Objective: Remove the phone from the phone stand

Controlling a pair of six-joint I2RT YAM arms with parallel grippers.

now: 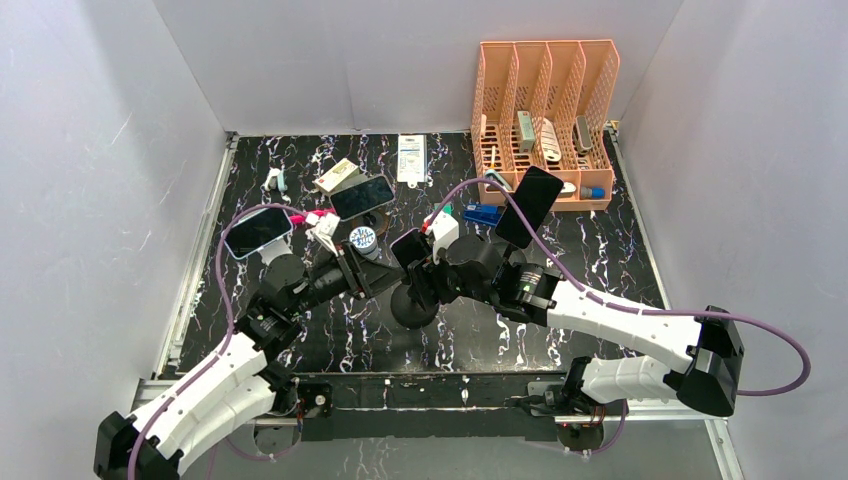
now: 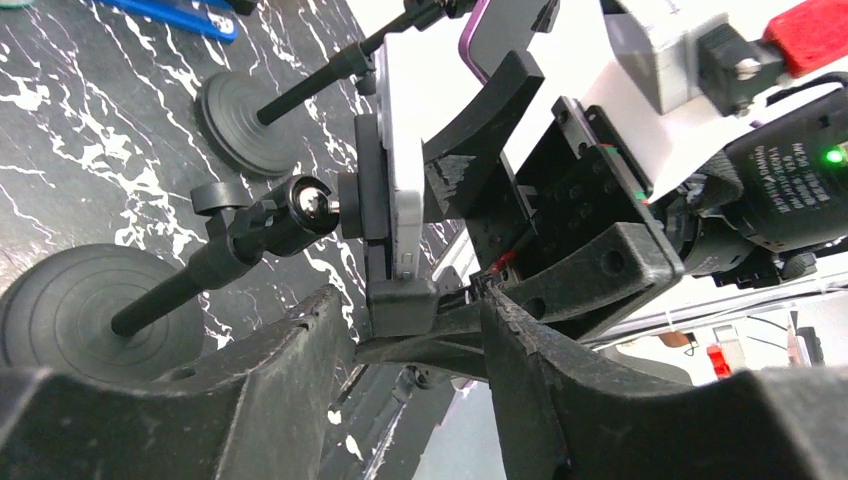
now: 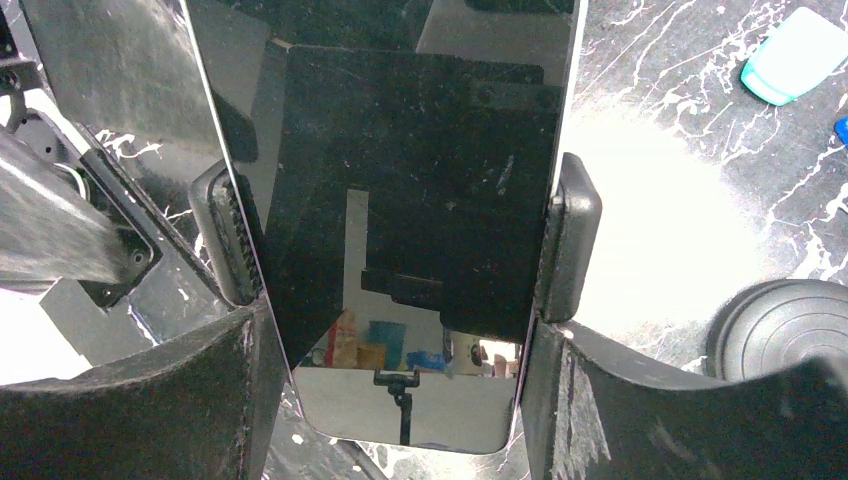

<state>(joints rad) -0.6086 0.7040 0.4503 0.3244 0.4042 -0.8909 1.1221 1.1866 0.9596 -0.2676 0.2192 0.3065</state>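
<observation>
**Phone gripped, stand not yet surely braced**

The right gripper point(image 3: 400, 235) is clamped across the phone point(image 3: 410, 140), one pad on each long edge. The phone sits in its stand point(image 2: 165, 290) near the table's point(image 1: 600, 260) centre, with the arms reaching in from 4 and 8 o'clock. The left gripper point(image 2: 410, 315) straddles the cradle point(image 2: 400, 298); I cannot tell whether it pinches. The step looks like bracing before extraction. Next, steady the stand and slide the phone straight out.

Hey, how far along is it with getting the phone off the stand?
Done: the right gripper has clamped the phone by its edges. In hand: the left gripper straddles the stand cradle, apparently to brace it. Left: the phone sits against that cradle, so lifting it free remains.
</observation>
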